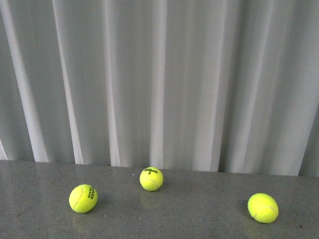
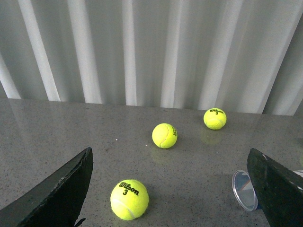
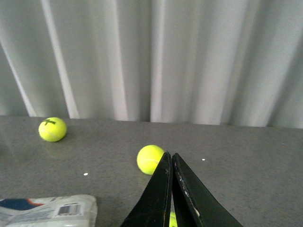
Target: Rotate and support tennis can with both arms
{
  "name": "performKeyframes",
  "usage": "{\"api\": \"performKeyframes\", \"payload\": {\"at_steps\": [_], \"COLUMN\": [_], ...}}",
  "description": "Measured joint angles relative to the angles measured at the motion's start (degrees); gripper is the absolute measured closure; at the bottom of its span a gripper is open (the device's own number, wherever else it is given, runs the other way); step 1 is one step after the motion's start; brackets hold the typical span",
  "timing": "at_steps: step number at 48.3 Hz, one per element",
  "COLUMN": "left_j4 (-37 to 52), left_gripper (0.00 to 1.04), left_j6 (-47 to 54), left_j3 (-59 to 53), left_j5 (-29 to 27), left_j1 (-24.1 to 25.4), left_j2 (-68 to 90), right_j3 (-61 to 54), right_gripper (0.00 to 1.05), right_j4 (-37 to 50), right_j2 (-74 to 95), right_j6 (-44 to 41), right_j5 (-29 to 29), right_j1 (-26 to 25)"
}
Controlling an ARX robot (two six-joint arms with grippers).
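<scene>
The tennis can lies on its side on the grey table. In the right wrist view its clear body with a white, navy and orange label point(image 3: 47, 210) shows at the frame's lower corner, apart from my right gripper point(image 3: 169, 153), which is shut and empty. In the left wrist view only its clear round end point(image 2: 244, 190) shows, right beside one finger point(image 2: 277, 189) of my open left gripper point(image 2: 169, 151); the rest is hidden. The front view shows neither can nor arms.
Three yellow tennis balls lie on the table point(image 1: 199, 224): left point(image 1: 83, 198), middle point(image 1: 151, 179), right point(image 1: 263, 207). One Wilson ball point(image 2: 129, 199) lies between my left fingers, and a ball point(image 3: 150, 159) lies just past my right fingertips. A white curtain point(image 1: 159, 79) hangs behind.
</scene>
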Motion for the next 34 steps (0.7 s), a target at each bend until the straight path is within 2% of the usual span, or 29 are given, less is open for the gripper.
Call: {"api": "performKeyframes", "payload": {"at_steps": [34], "left_j4": [0.0], "left_gripper": [0.07], "left_j6": [0.0], "left_j3": [0.0], "left_j5": [0.02], "left_j1": [0.0], "left_j2": [0.0], "right_j3": [-3.78], "right_gripper": [1.01], "right_j4": [-23.17], "right_j2": [-26.93], "right_j6": [0.0], "right_j5": [-0.31], "right_j1": [-0.74]}}
